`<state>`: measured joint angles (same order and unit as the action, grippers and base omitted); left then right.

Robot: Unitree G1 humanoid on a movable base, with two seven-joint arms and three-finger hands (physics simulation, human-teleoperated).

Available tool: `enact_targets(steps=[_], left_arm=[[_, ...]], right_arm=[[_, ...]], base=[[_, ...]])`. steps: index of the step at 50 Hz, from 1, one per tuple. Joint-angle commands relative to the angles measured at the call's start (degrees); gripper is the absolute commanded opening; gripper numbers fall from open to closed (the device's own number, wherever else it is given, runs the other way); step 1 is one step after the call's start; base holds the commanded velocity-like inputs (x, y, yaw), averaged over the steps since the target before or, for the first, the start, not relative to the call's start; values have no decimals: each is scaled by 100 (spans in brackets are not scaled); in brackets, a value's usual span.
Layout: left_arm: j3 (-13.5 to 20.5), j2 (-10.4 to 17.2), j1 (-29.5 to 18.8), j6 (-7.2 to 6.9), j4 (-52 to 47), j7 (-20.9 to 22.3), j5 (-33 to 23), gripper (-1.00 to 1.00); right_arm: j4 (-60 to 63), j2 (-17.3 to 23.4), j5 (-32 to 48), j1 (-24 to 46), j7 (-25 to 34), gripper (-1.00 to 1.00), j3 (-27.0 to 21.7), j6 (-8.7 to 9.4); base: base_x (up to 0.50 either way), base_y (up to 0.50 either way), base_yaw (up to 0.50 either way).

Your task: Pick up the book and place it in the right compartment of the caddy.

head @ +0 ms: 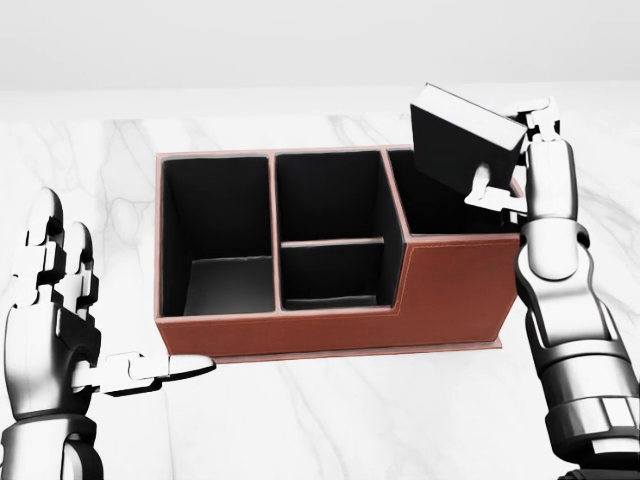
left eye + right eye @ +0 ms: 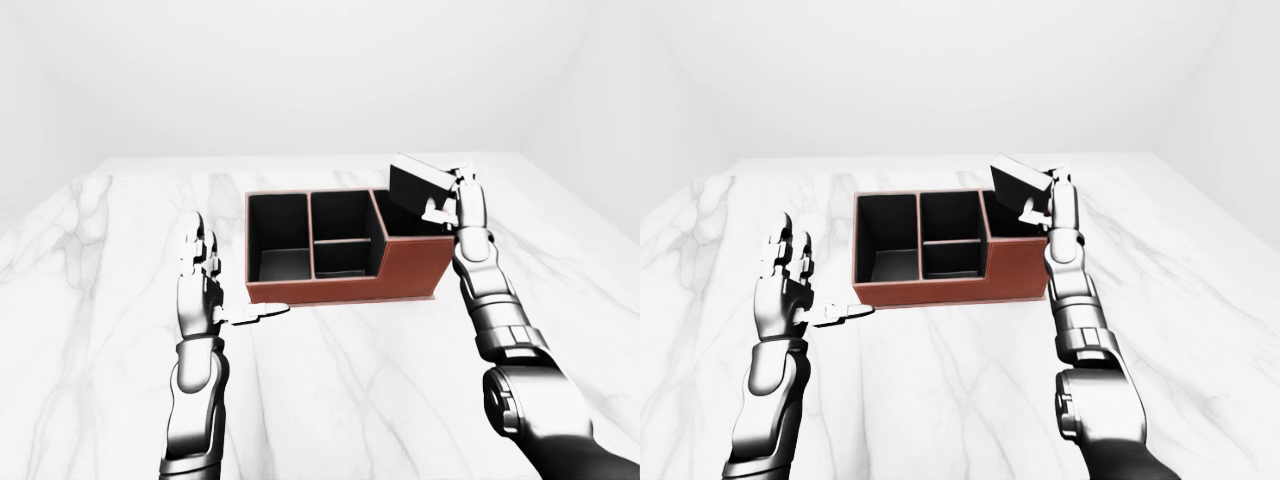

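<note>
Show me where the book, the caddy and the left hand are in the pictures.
book (image 1: 462,135): head view, on its dark cover.
caddy (image 1: 455,290): head view, on the red-brown outer wall.
left hand (image 1: 55,320): head view, on the palm, fingers open.

We can see most of the lower edge of the book (image 1: 462,132): it is still above the caddy's front wall at upper right of the head view, but the right compartment's floor is hidden. The right hand (image 1: 515,150) covers the book's far corner. The left hand (image 1: 55,320) and both forearms are cut off by the head view's bottom edge.
</note>
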<state>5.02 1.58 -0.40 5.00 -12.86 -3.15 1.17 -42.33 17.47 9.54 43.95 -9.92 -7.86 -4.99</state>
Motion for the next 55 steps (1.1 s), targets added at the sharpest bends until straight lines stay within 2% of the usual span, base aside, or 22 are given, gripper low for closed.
enact_targets(steps=[1, 6, 8, 27, 55], left_arm=[[-1, -16, 18, 0, 19, 87, 55, 100], [-2, -15, 18, 0, 18, 88, 53, 100], [-1, -16, 18, 0, 19, 86, 53, 100], [-2, -14, 18, 0, 18, 90, 54, 100], [-1, -15, 18, 0, 18, 88, 53, 100]], right_arm=[[-244, 51, -430, 229, -17, -100, -85, -1], [-907, 42, -388, 290, -113, -100, -69, -1], [-655, 93, -420, 410, -40, -100, -68, -1], [-1066, 89, -424, 620, -48, -100, -38, -1], [-2123, 45, -373, 1026, -129, -100, 7, -1]], base=[[0, 0, 0], [0, 0, 0], [0, 0, 0], [0, 0, 0], [0, 0, 0]])
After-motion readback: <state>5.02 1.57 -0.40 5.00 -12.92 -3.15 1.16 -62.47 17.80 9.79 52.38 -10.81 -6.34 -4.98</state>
